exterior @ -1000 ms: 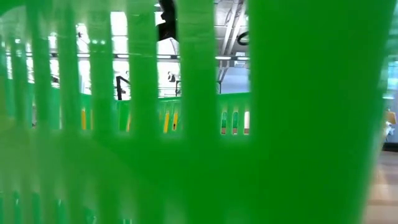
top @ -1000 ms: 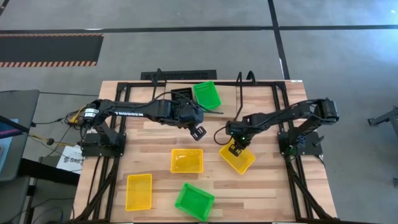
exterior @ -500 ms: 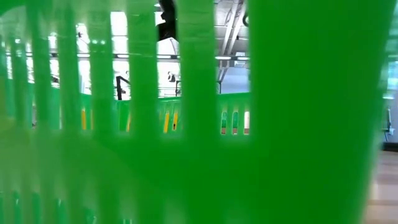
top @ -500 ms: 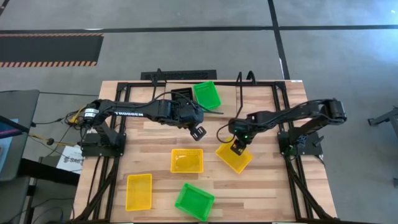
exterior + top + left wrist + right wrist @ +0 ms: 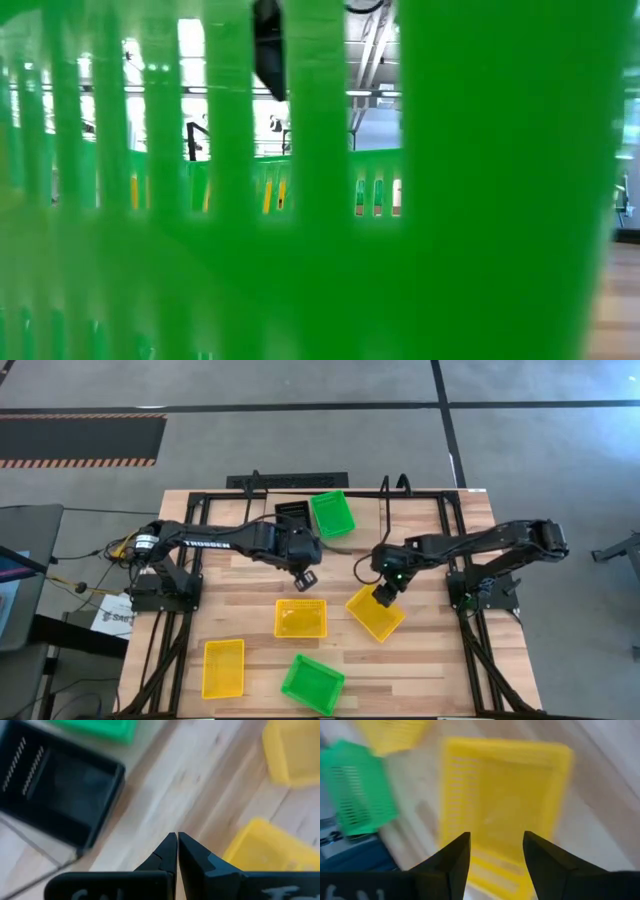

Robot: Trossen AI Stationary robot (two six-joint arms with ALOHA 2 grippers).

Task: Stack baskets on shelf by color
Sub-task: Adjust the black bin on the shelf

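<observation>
Right wrist view shows the right gripper (image 5: pixel 494 851) with its fingers now spread wide above a yellow basket (image 5: pixel 507 805), which a second ago it was clamping; the basket lies free on the table (image 5: pixel 440 660), shifted slightly. That release suggests a regrasp. The left gripper (image 5: pixel 305 579), closed and empty, has moved nearer the middle yellow basket (image 5: pixel 300 617). The shelf (image 5: pixel 415 512) holds a black basket (image 5: pixel 294 517) and green basket (image 5: pixel 332 512).

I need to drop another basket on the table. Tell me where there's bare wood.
Free: the right front corner of the table, beyond the green basket, and the strip between the left yellow basket and the left arm. Crowded: mid-table, around the middle yellow basket, right yellow basket and right gripper.
</observation>
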